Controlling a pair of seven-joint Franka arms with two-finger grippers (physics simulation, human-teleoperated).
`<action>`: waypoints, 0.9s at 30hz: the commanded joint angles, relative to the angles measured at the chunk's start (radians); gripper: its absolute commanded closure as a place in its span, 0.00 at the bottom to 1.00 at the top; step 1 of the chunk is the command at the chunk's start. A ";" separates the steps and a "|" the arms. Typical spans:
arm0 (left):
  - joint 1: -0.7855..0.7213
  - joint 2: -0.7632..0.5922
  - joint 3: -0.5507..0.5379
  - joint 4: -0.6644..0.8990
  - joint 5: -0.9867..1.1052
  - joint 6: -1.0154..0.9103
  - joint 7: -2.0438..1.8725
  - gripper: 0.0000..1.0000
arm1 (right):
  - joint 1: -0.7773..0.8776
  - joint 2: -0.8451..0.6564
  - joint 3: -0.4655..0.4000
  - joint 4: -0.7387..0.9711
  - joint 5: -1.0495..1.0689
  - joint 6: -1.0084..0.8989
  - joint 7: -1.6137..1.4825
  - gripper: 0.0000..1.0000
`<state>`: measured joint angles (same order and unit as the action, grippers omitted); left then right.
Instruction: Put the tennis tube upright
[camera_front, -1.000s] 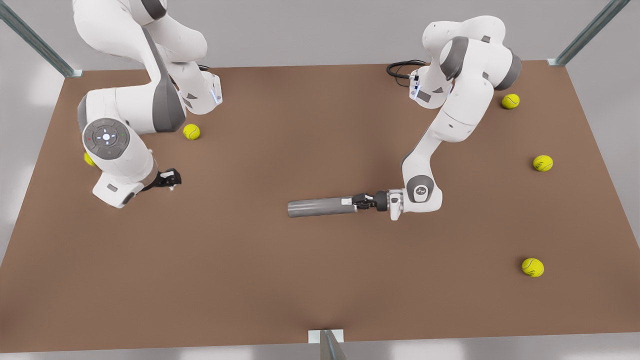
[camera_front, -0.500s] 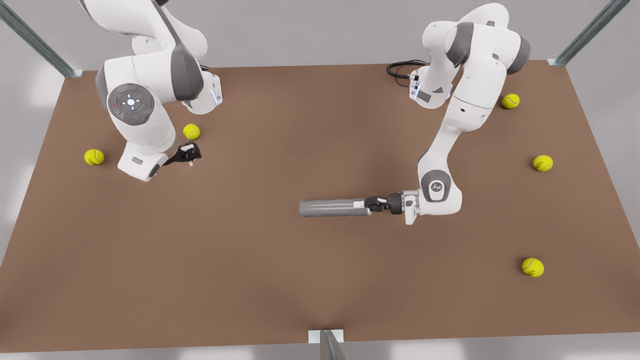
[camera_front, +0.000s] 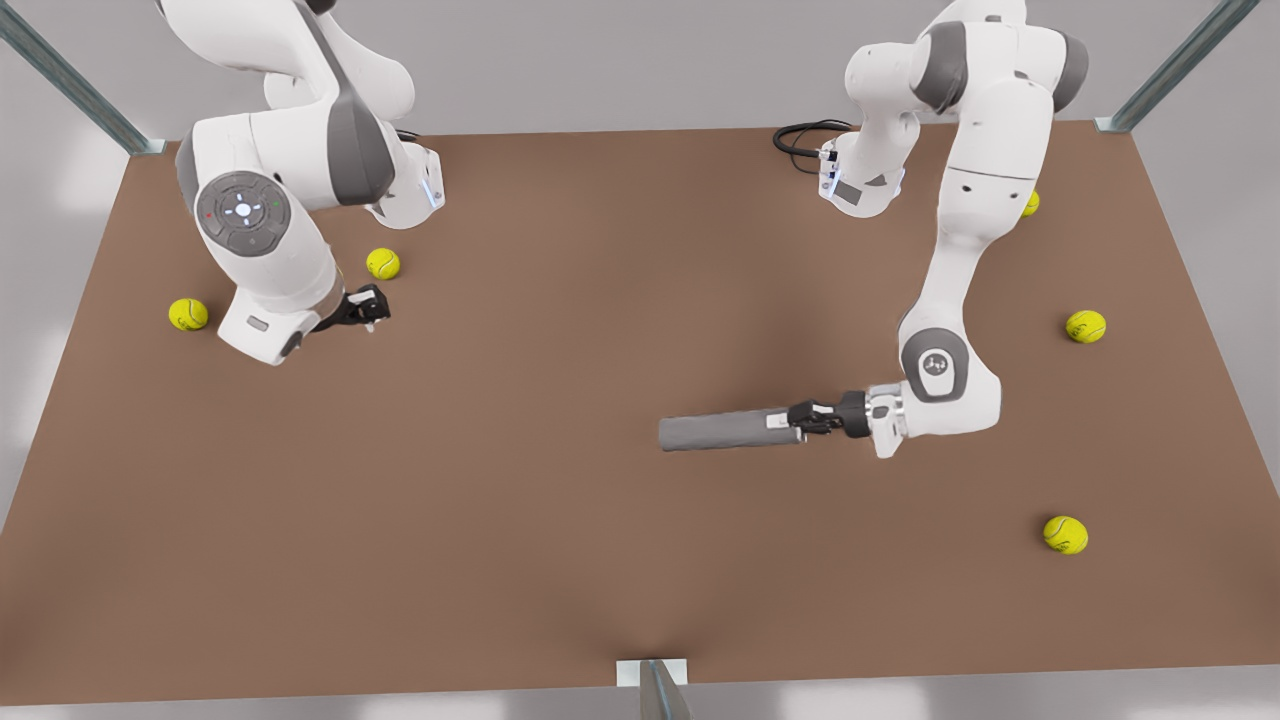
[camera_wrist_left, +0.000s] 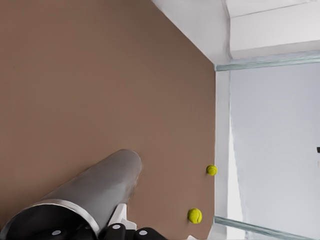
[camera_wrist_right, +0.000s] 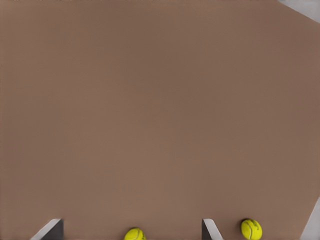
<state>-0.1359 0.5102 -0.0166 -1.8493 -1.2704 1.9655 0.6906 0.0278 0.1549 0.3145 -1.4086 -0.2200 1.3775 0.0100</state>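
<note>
- Brown worktop (camera_front: 560, 520), grey walls, metal posts at corners.
- Tube (camera_front: 728, 432) horizontal, right of centre; left gripper (camera_front: 800, 420) clamped on its rim end.
- Right gripper (camera_front: 372, 308) idle near back-left corner, fingers (camera_wrist_right: 210, 229) apart, beside a ball (camera_front: 382, 263).

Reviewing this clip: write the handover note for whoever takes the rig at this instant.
Left gripper: shut on the rim end of the tennis tube, on the front view's right.
Right gripper: open, holding nothing, waiting near a tennis ball on the front view's left.
Done: tube gripped. It lies roughly level above the table.
Left: tip it upright, set it down, release.
</note>
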 joint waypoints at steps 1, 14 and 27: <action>-0.001 -0.001 0.001 0.004 0.078 0.000 0.001 0.79 | -0.005 0.000 0.000 0.000 0.001 0.000 -0.002 0.00; -0.001 -0.107 0.112 0.067 0.408 -0.002 -0.187 0.79 | -0.023 0.035 -0.012 0.020 -0.018 0.009 0.004 0.00; -0.001 -0.165 0.135 0.065 0.572 -0.013 -0.253 0.79 | -0.100 0.107 -0.012 0.019 -0.007 0.005 -0.001 0.00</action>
<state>-0.1370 0.3460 0.1175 -1.7840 -0.6982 1.9538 0.4347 -0.0725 0.2624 0.3022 -1.3885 -0.2257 1.3830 0.0078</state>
